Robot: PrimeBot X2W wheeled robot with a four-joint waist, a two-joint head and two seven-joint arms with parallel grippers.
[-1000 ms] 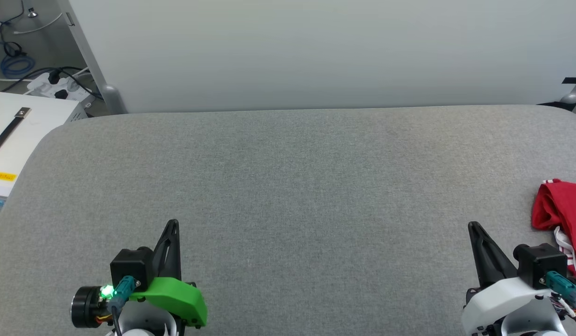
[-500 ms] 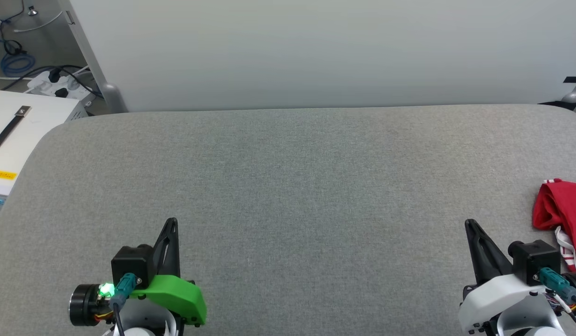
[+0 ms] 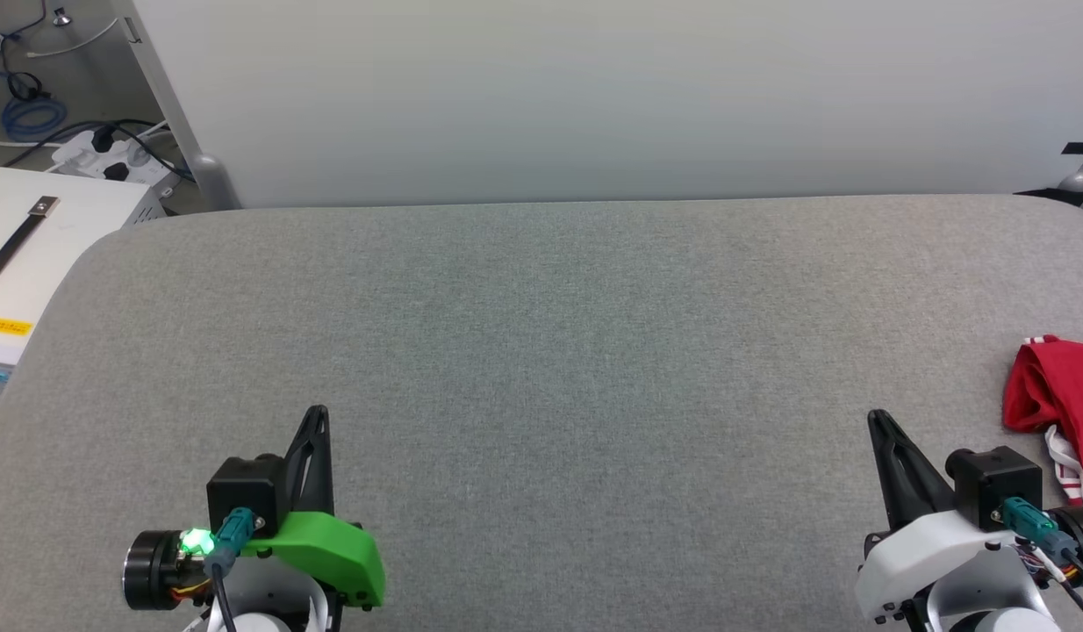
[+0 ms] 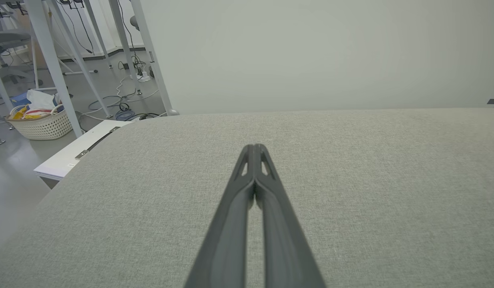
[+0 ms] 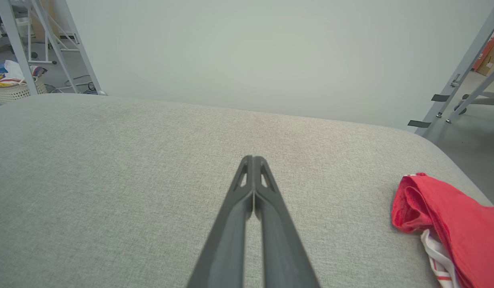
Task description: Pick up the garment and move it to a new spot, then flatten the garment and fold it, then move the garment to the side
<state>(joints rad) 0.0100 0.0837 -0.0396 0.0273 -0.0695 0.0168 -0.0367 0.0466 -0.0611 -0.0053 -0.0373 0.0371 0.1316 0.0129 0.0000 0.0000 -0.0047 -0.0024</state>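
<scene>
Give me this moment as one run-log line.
left gripper: shut, empty | right gripper: shut, empty | garment: bunched on grey table, right of right gripper, untouched

garment [image 3: 1064, 395] on table [image 3: 541, 351], far right, right tool [image 3: 875, 420] just left of it

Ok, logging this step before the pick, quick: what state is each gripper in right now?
Left gripper: closed, holding nothing.
Right gripper: closed, holding nothing; the garment lies apart, to its right.
</scene>
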